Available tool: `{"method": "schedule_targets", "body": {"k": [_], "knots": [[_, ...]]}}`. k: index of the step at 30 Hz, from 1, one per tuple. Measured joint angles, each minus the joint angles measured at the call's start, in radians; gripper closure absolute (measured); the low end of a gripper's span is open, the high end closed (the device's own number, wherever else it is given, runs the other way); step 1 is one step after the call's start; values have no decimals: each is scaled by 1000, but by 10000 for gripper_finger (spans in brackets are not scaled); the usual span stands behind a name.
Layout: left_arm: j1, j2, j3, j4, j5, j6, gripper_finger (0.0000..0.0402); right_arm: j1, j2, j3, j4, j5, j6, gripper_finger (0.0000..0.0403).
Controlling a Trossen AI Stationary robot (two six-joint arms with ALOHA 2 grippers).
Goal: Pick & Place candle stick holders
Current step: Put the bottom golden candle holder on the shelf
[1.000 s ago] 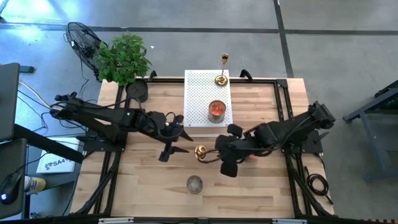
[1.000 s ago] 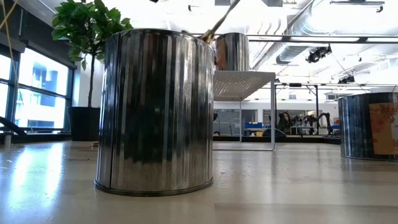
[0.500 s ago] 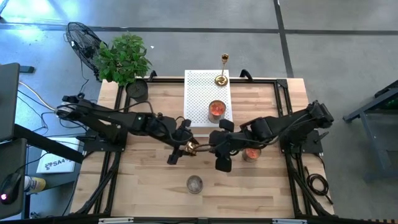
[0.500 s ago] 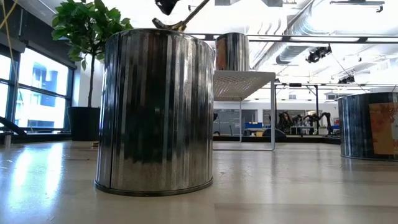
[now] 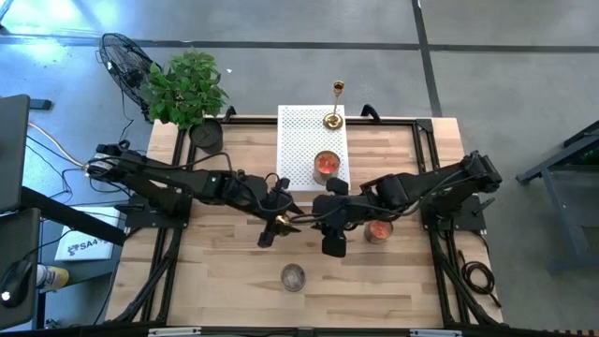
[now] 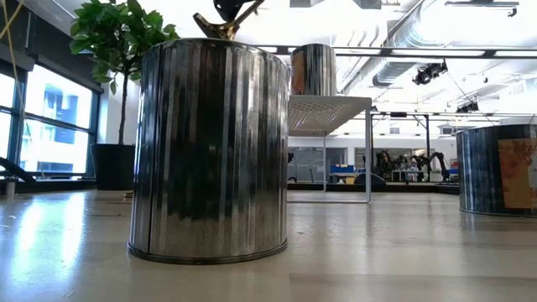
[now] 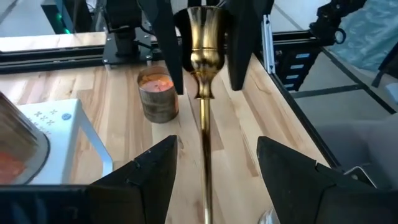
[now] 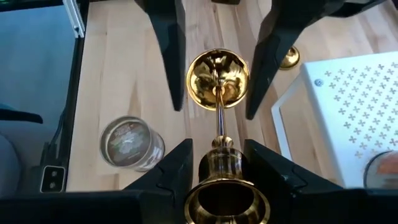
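One gold candle stick holder (image 5: pixel 294 223) hangs in the air over the table's middle, slanting, with its base lower than its cup end. Its cup end is in my right gripper (image 5: pixel 312 218), which is shut on it. Its round base (image 8: pixel 217 78) points toward the table's left. My left gripper (image 5: pixel 277 223) is open, with one finger on either side of that base; the slim stem (image 7: pixel 204 155) runs out between them. Whether they touch the base I cannot tell. A second holder (image 5: pixel 332 118) stands upright by its base on the far right corner of the white stand (image 5: pixel 298 140). My right gripper pinches the holder's cup end (image 8: pixel 226 182) between its two fingers. The fingers come from the table's right, slanting down, and lie along the holder. The holder is lifted clear of the table, stem slanting down, base toward my left gripper.
A candle tin (image 5: pixel 326 164) sits on the white perforated stand. Another candle tin (image 5: pixel 378 231) stands on the table under my right arm. A closed tin (image 5: pixel 293 276) stands near the front edge and fills the low view (image 6: pixel 210 147). A potted plant (image 5: pixel 187 89) is at the far left corner.
My left gripper has gone toward the table's right, up to the holder, and its fingers now stand around the base. My right gripper has carried the holder a little toward the table's left and tipped, so the base has risen into clear view above the tin in the low view.
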Motion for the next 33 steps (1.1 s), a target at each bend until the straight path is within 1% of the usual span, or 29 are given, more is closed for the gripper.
{"method": "schedule_targets", "body": {"k": [2,10,12,23,25,27,30,33], "knots": [[0,4,0,8,-16,0,184,-3,0,0,3,-2,-1,280],[0,36,-1,8,-5,3,184,-11,0,0,16,-15,-7,280],[0,48,2,31,-6,3,184,-11,0,0,22,-17,-7,280],[0,50,0,16,-7,23,187,-11,0,0,23,-29,0,280],[0,50,0,15,-7,23,200,-11,0,0,23,-29,0,280],[0,50,0,16,-7,22,223,-11,0,0,23,-29,0,280],[0,50,0,15,-8,23,273,-11,0,0,23,-28,0,280],[0,50,0,14,-11,28,336,-11,0,0,23,-29,0,280]]}}
